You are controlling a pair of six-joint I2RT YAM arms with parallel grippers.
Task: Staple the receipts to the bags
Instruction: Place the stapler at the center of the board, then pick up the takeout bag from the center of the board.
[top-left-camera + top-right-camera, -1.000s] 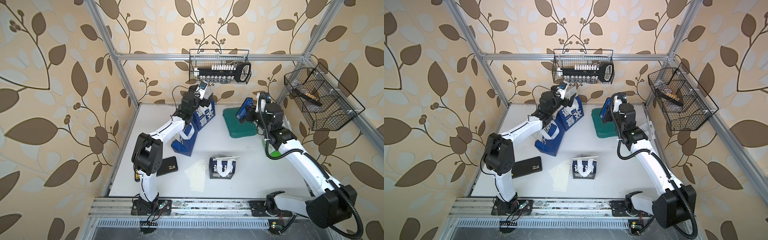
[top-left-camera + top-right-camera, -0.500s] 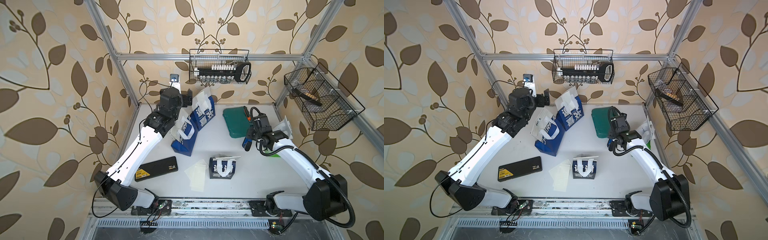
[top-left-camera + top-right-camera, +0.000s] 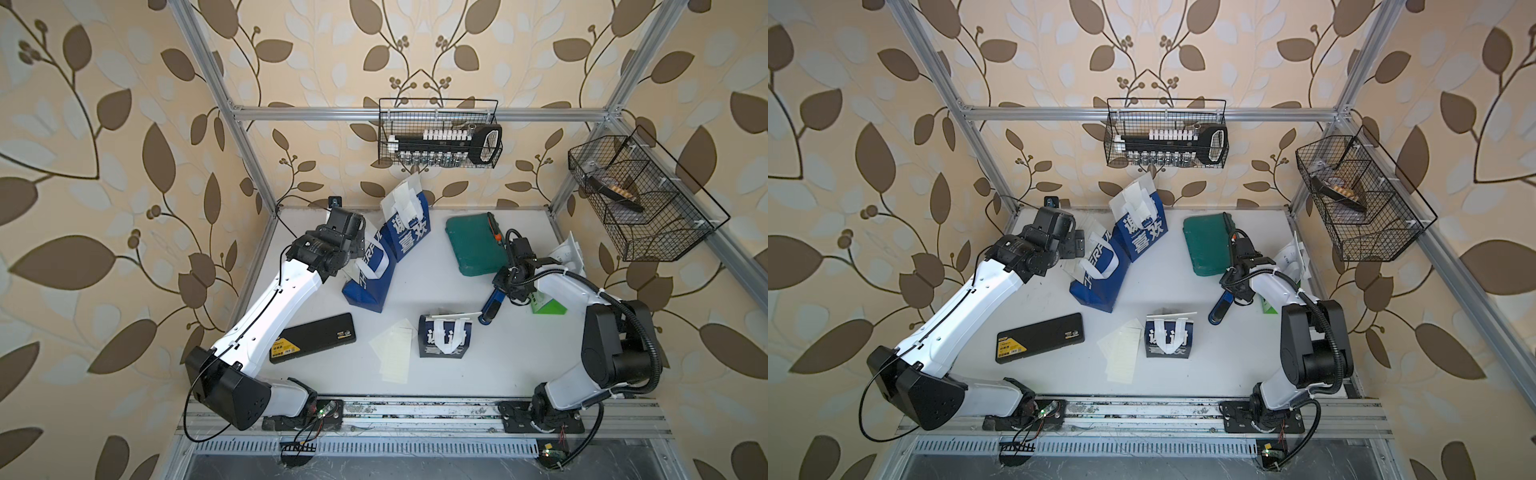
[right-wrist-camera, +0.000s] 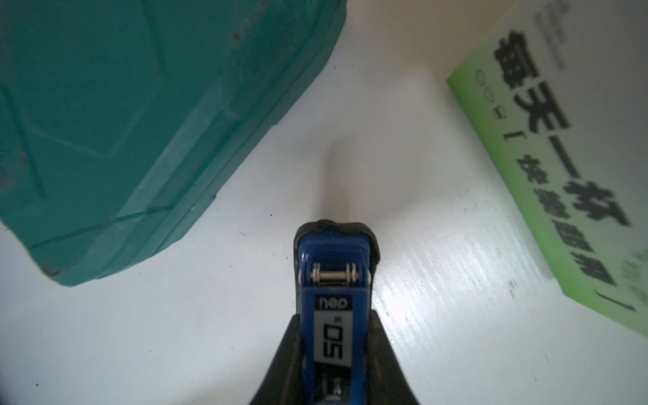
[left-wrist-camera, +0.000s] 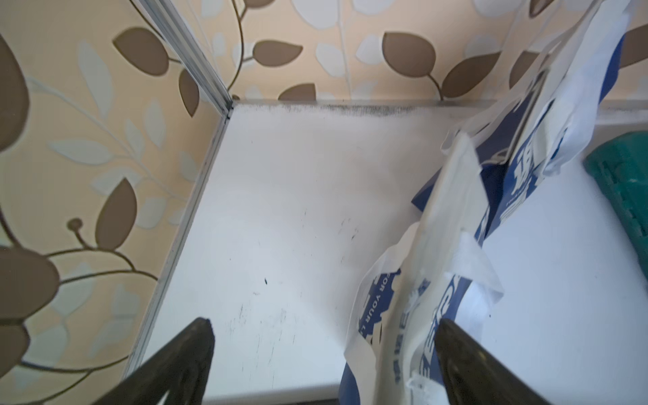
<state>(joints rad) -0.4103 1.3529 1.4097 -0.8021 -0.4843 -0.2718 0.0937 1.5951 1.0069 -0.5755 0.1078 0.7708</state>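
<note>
Receipts (image 3: 392, 353) lie loose and flat at the front centre of the table (image 3: 436, 291), just beside the small navy bag (image 3: 444, 338), with their long axis running roughly front to back. The left gripper (image 5: 324, 326) stands empty with jaws wide apart beside the nearer blue-and-white bag (image 3: 370, 278) at the rear left, so the slips lie forward of it and toward the centre. The right gripper (image 4: 335, 336) is clamped on the blue stapler (image 3: 492, 305) between the green case (image 3: 473, 243) and the white-and-green bag (image 4: 561, 157), nose aimed toward the navy bag. Neither arm looks clearly nearer, so the pick-up is judged to suit the free left arm.
</note>
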